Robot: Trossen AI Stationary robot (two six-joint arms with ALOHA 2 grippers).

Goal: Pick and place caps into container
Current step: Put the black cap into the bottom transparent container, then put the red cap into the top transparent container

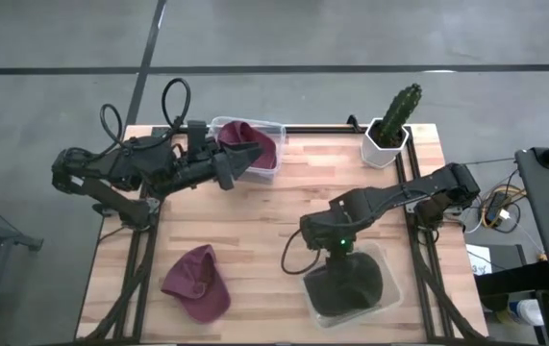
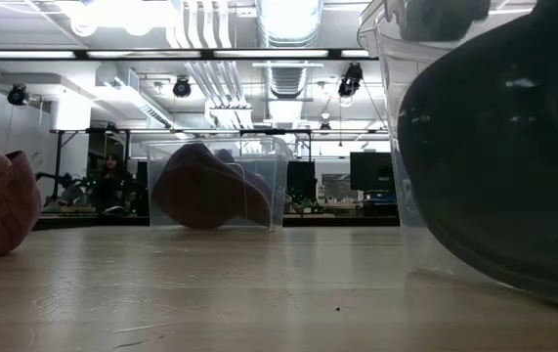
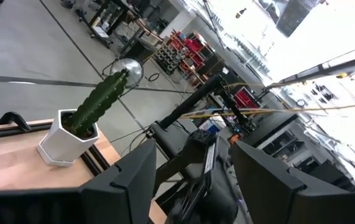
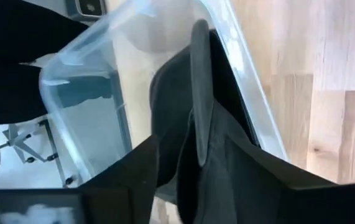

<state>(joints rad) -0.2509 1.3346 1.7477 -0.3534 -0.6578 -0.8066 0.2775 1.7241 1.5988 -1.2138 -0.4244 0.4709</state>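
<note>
**Caps check-in: two boxed, one left out on the table**

Caps are the whole job here, and the spread makes sense. The dark olive cap point(image 1: 349, 284) sits down inside the near clear container point(image 1: 389, 300), with the right gripper point(image 1: 336, 242) right over that box's rim. In the right wrist view its fingers point(image 4: 127, 177) stand apart on either side of the cap's brim instead of pinching it, so my read is it's letting go.

A maroon cap point(image 1: 251, 146) is already in the far clear bin point(image 1: 276, 130), and the left gripper point(image 1: 238, 163) hangs high above that bin with its jaws half open and nothing between them.

Leftover: another maroon cap point(image 1: 197, 283) lies on the bare wooden table point(image 1: 284, 197), well apart from both boxes. That's probably next. The potted cactus point(image 1: 392, 121) sits off at the far corner, out of the way.
</note>
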